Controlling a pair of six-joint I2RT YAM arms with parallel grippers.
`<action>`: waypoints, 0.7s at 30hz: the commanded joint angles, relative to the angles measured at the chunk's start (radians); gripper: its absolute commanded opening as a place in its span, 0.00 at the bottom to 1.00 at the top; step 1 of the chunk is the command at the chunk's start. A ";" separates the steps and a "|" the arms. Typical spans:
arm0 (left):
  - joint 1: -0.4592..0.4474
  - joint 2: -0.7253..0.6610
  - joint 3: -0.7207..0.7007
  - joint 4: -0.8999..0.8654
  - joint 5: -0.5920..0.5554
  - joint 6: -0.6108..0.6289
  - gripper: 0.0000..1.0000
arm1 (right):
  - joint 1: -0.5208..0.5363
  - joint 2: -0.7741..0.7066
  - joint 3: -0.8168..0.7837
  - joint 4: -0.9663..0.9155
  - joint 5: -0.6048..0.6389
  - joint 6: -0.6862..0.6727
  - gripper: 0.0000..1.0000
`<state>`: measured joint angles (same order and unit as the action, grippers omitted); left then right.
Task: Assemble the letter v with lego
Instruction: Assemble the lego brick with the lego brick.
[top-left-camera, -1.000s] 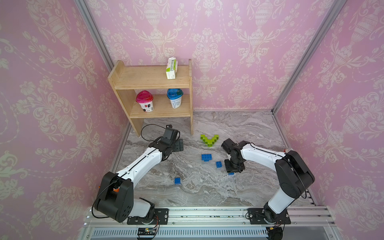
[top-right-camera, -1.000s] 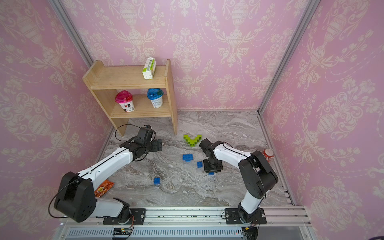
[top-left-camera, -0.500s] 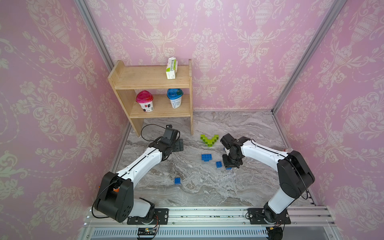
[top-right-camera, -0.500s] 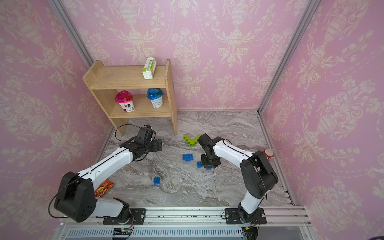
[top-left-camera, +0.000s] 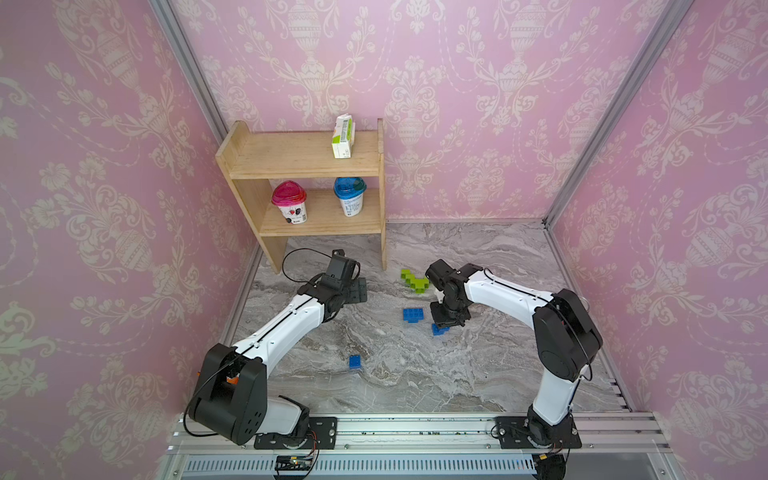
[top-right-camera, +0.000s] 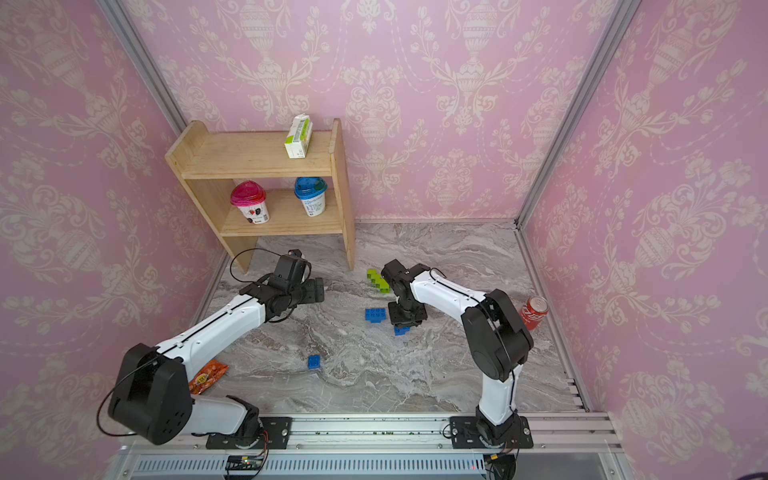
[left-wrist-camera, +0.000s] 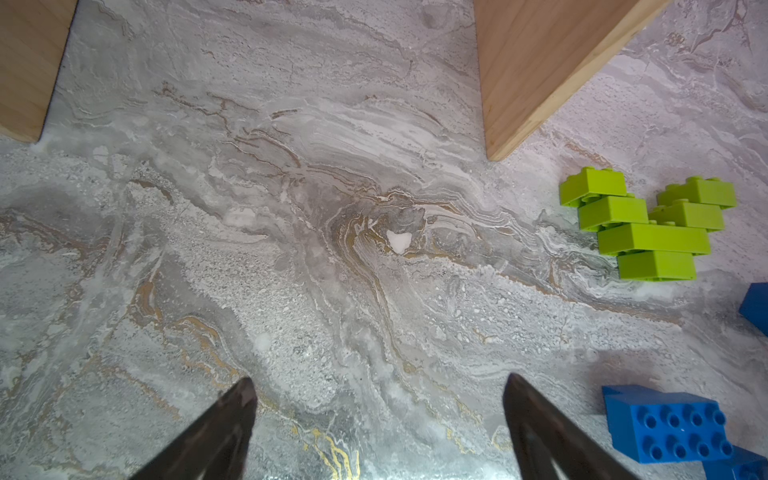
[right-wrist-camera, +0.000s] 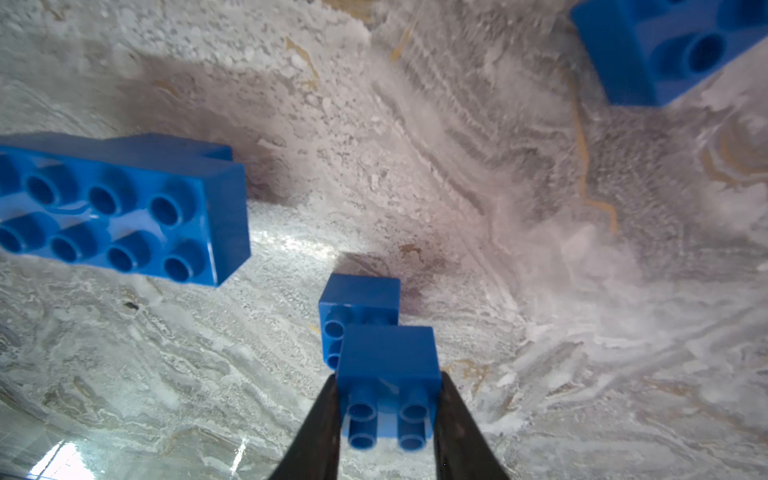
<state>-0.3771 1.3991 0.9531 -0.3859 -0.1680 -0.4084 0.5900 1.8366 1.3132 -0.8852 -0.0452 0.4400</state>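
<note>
Shifted since a second ago: right gripper (top-left-camera: 445, 322), a little to the left and toward the back of the bench (top-left-camera: 415, 386), a blue square brick (right-wrist-camera: 388, 357) along with it. Now clamped on that brick from both sides, studs toward the wrist camera. Hangs right over a second blue square brick (right-wrist-camera: 359, 297), overlapping it in the right wrist view; touching or not, cannot tell. Just beside these, a long blue brick (top-left-camera: 413, 314), flat on the bench. Well apart, nearer the front rail, a lone blue brick (top-left-camera: 354, 360).

No change on the left. Spread wide and empty: left gripper (left-wrist-camera: 378, 380), above bare bench in front of the shelf (top-left-camera: 307, 156).

Already joined into a V: green bricks (left-wrist-camera: 648, 224), flat on the bench near the shelf's right leg, in both top views partly hidden behind the right arm (top-left-camera: 507, 295).

On the shelf's top board: one carton (top-left-camera: 343, 137), lying on its side. On the lower board: pink-lidded cup (top-left-camera: 289, 203) and blue-lidded cup (top-left-camera: 350, 197), side by side, lids on, contents hidden. Upright by the right wall, red can (top-right-camera: 534, 311). Flat beside the left arm (top-right-camera: 216, 328), near its base, orange snack packet (top-right-camera: 208, 374).
</note>
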 joint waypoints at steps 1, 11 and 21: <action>-0.005 0.003 0.026 -0.018 -0.026 0.013 0.94 | -0.001 0.008 0.024 -0.046 0.019 -0.022 0.19; -0.006 0.006 0.032 -0.018 -0.025 0.013 0.94 | -0.003 0.046 0.033 -0.055 0.047 -0.038 0.19; -0.005 0.006 0.039 -0.025 -0.027 0.014 0.94 | -0.001 0.089 0.045 -0.089 0.037 -0.093 0.18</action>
<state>-0.3771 1.3991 0.9649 -0.3870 -0.1680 -0.4084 0.5900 1.8809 1.3605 -0.9291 -0.0269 0.3840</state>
